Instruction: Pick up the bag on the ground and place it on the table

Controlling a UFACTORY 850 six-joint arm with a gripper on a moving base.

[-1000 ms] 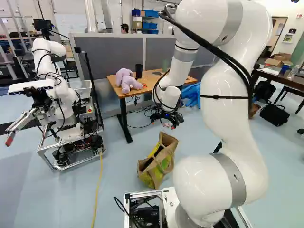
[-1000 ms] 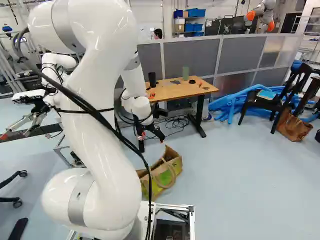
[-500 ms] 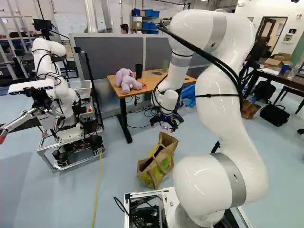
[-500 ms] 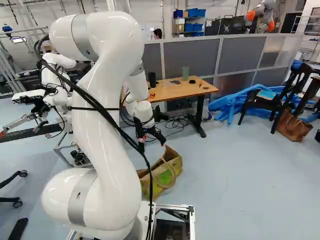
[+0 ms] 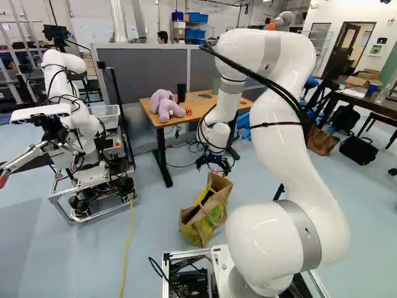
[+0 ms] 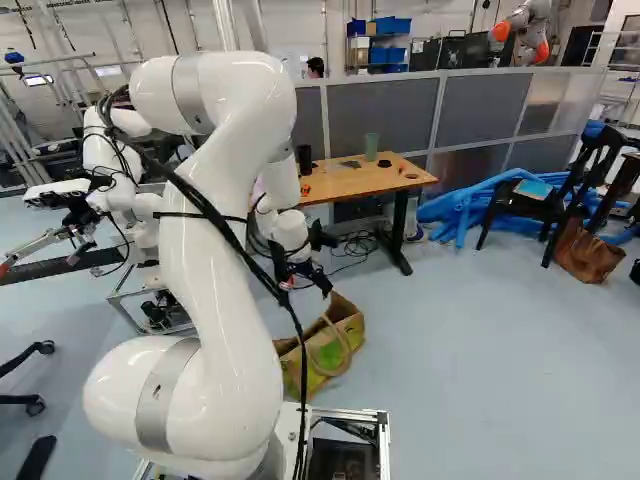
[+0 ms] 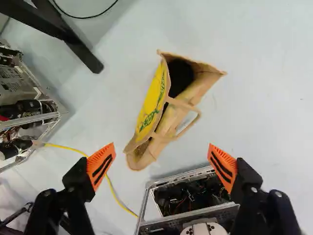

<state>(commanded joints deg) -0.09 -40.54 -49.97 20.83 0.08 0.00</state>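
The bag (image 5: pixel 200 228) is sitting on the flr (image 6: pixel 480 350), w/ its mouth gaping and its dark inside showing. In the L base view, the claw (image 5: pixel 214 169) is hanging at 12 o'clock from it, up above the flr. The claw is spreading its two fingers wide, w/ orange pads (image 7: pixel 101 164) facing each other, and it's holding nothing. In the wrist view, the bag is resting ahead of the gap btwn the fingers.

The table (image 6: pixel 385 182) is standing near 12 o'clock from the bag in the R base view. It's carrying a green cup (image 6: pixel 371 147), a black cup (image 5: pixel 181 93) and a purple stuffed toy (image 5: pixel 164 105).

In the L base view, a yellow cord (image 5: pixel 128 248) is running at 8 o'clock from the bag, and another robot (image 5: pixel 77 124) is standing at 10. In the R base view, a brown tote (image 6: pixel 585 250) is slumping at 2 o'clock, w/ a dark chair (image 6: pixel 540 205) standing nr it.
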